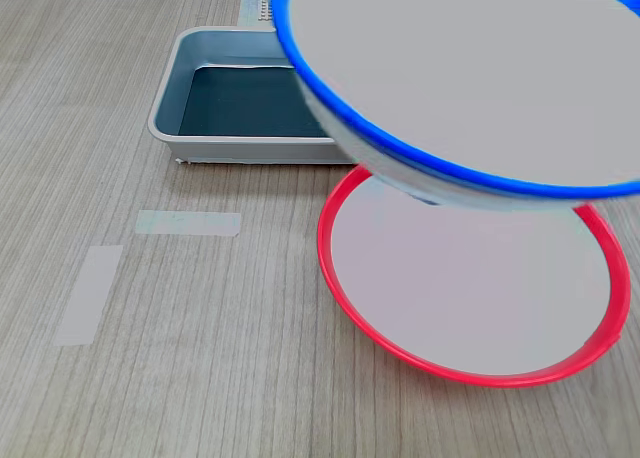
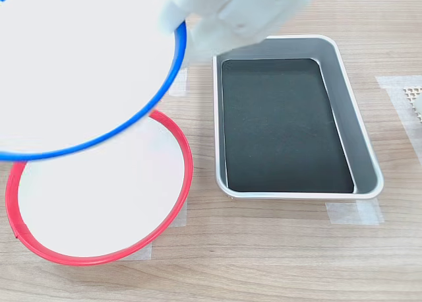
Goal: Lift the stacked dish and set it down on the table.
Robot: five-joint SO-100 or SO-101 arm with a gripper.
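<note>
The stacked dish (image 1: 460, 68), blue-rimmed with a pale centre, hangs tilted in the air above the red-rimmed plate (image 1: 470, 278), which lies flat on the table (image 1: 200, 368). In the second exterior view the dish (image 2: 79, 64) fills the upper left, clear of the red plate (image 2: 99, 196) below it. My white gripper (image 2: 177, 18) is shut on the dish's rim at the second exterior view's top middle. The arm is hidden behind the dish in the first exterior view.
A grey metal tray (image 1: 165, 108) with a dark floor stands beside the plates, at the second exterior view's right (image 2: 366, 150). Pale tape strips (image 1: 188, 222) (image 1: 90, 293) lie on the wood at the first exterior view's left. A white mesh patch (image 2: 414, 94) sits at the second exterior view's right edge.
</note>
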